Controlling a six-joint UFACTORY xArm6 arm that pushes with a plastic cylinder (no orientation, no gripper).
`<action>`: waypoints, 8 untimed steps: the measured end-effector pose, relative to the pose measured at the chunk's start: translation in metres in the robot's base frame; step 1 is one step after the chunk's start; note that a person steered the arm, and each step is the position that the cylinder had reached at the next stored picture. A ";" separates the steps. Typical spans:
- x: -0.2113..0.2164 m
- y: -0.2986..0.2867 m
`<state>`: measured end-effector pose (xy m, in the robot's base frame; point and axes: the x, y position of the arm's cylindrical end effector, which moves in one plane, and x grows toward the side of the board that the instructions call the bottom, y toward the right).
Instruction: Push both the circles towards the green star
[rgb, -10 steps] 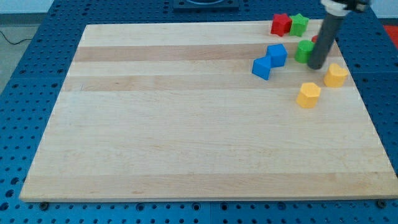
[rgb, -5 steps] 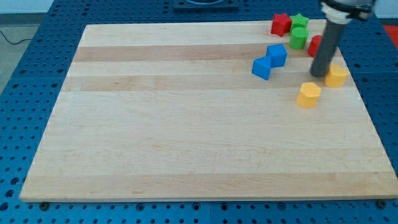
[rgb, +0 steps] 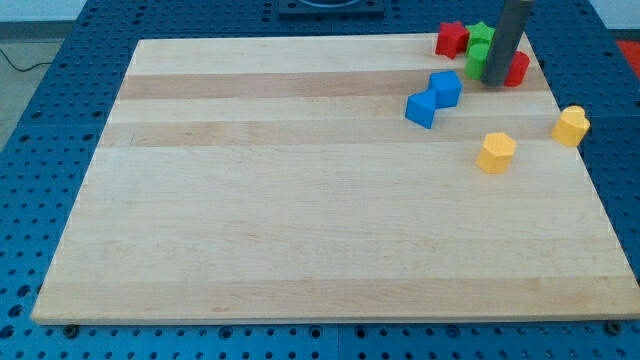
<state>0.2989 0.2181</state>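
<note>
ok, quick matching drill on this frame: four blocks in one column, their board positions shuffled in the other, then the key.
Things:
1. red star
2. yellow block at the right edge
3. yellow hexagon
4. green circle

Places:
A. farthest toward the view's right, at the board's edge
B. just left of my tip, below the green star
C. leftmost of the cluster at the board's top edge
D. alone on the board, below my tip and right of the two blue blocks

Pairs: 1-C, 2-A, 3-D, 4-B
</note>
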 end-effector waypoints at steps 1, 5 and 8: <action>0.032 -0.004; -0.029 0.025; 0.008 0.016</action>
